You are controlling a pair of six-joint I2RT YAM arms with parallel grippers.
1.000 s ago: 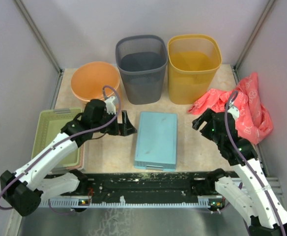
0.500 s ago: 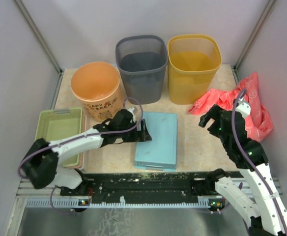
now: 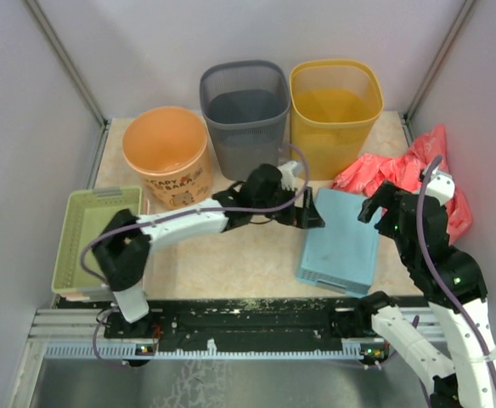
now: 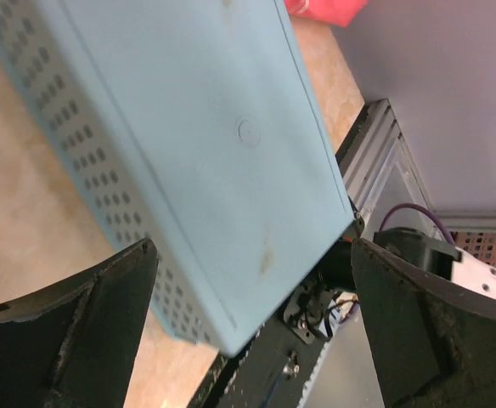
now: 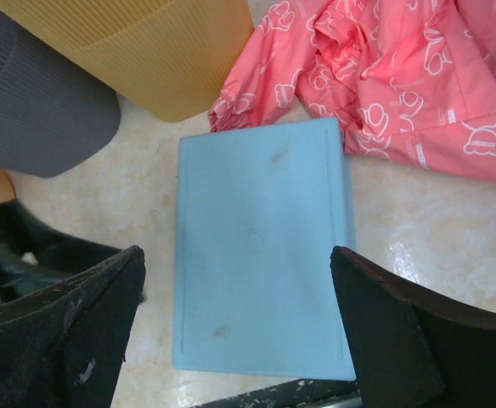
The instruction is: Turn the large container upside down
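The large container (image 3: 341,242) is a light blue perforated bin lying bottom-up on the table, right of centre, slightly skewed. Its flat base takes up much of the left wrist view (image 4: 222,144) and the middle of the right wrist view (image 5: 261,246). My left gripper (image 3: 312,208) is stretched far to the right and stands open at the bin's far left corner; in its own view the left gripper (image 4: 250,246) has the bin's side wall just ahead between the fingers. My right gripper (image 3: 380,208) hovers open above the bin's far right edge, and the right gripper (image 5: 235,251) holds nothing.
An orange bucket (image 3: 165,149), a grey mesh bin (image 3: 245,115) and a yellow bin (image 3: 333,110) stand along the back. A pink cloth (image 3: 426,183) lies at the right wall. A green tray (image 3: 95,234) sits at the left. The black rail (image 3: 248,319) borders the front.
The left arm swept from left of centre to the right, and the blue bin slid from the table's middle to the right side. The right gripper opened wider and drew back rightward.
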